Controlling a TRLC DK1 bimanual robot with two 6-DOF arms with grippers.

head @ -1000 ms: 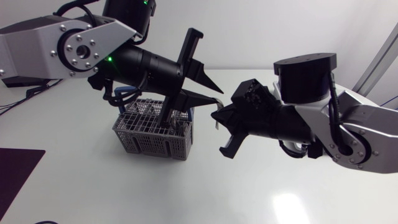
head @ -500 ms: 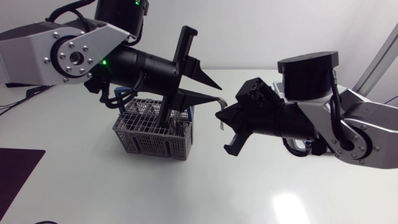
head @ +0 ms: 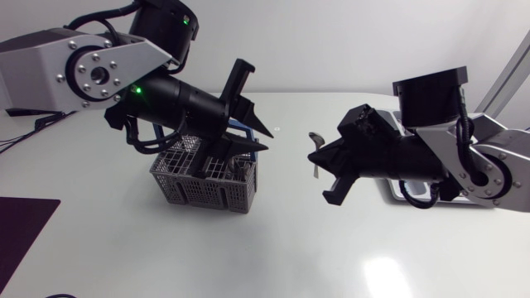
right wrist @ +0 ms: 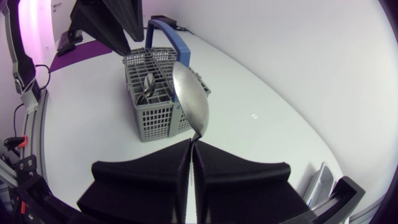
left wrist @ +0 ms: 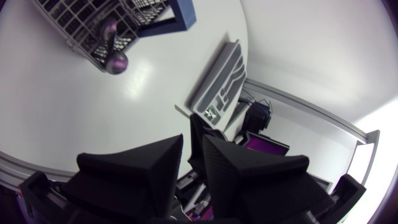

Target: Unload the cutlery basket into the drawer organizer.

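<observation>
Tightly, right gripper (right wrist: 191, 147) pinches spoon (right wrist: 190, 102).

The head camera looks down from above on the whole bench (head: 273, 248), while the wrist cameras sit close behind the left hand (left wrist: 193, 142) and right hand (right wrist: 190, 148), looking past them at the basket (right wrist: 155, 102), which all three views share.

Robotics lab: plain white table (head: 273, 248), left arm (head: 91, 70) and right arm (head: 489, 165) over it.
</observation>
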